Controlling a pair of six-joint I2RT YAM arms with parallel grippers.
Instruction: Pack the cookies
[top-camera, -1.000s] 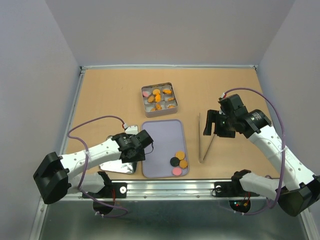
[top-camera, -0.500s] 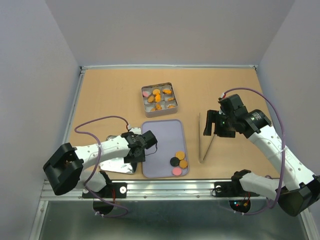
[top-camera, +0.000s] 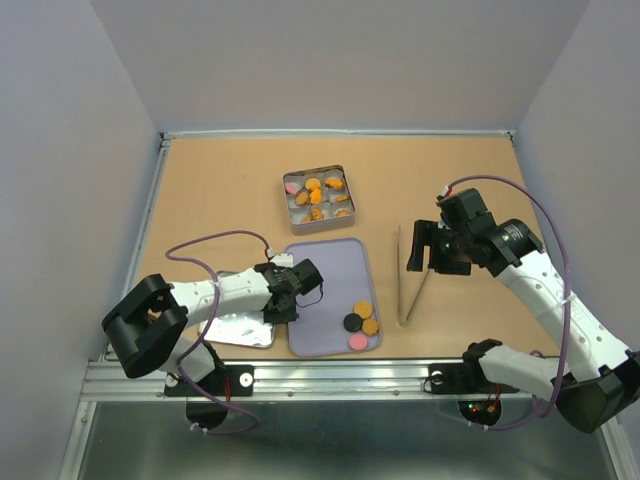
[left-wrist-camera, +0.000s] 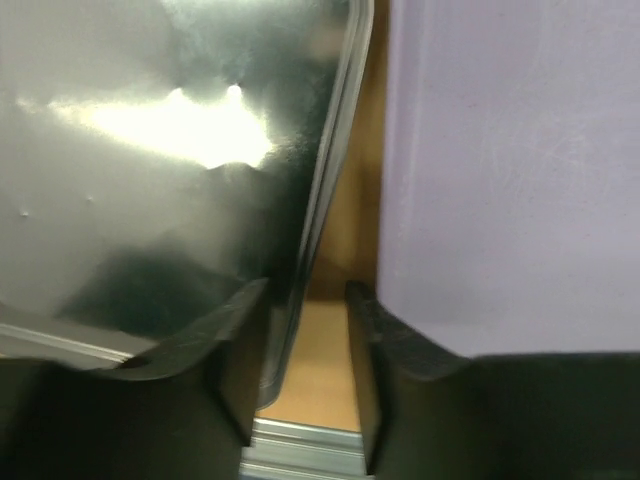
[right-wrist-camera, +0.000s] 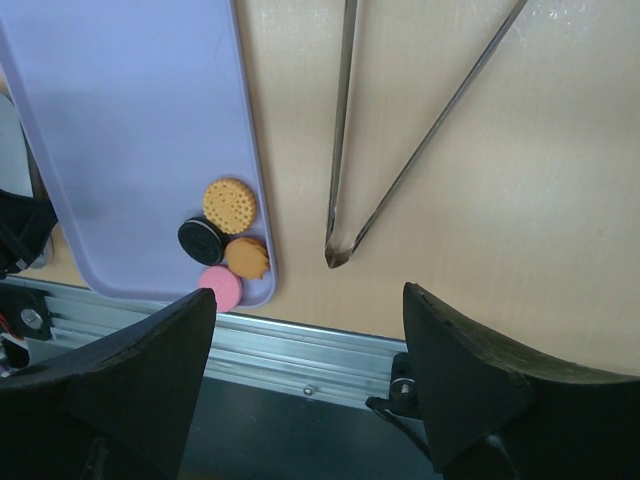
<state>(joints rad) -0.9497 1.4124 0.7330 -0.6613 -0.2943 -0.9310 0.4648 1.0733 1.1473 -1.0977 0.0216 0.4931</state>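
Low by the table's near edge, left gripper (left-wrist-camera: 305, 295) with fingers a narrow gap apart, astride the rim of the shiny lid (left-wrist-camera: 150, 150) beside the lavender tray (top-camera: 325, 280). 4 cookies (top-camera: 358, 325) at the tray's near-right corner, more in the tin (top-camera: 287, 205) toward the far edge. Toward the right edge, right gripper (right-wrist-camera: 308, 295) spread wide above the tongs (right-wrist-camera: 340, 130), holding nothing.

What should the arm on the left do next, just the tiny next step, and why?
Probably close the left gripper on the rim of the silver lid: its open fingers straddle that rim, beside the purple tray. Four cookies lie unpacked on that tray, though, so lidding may be early.
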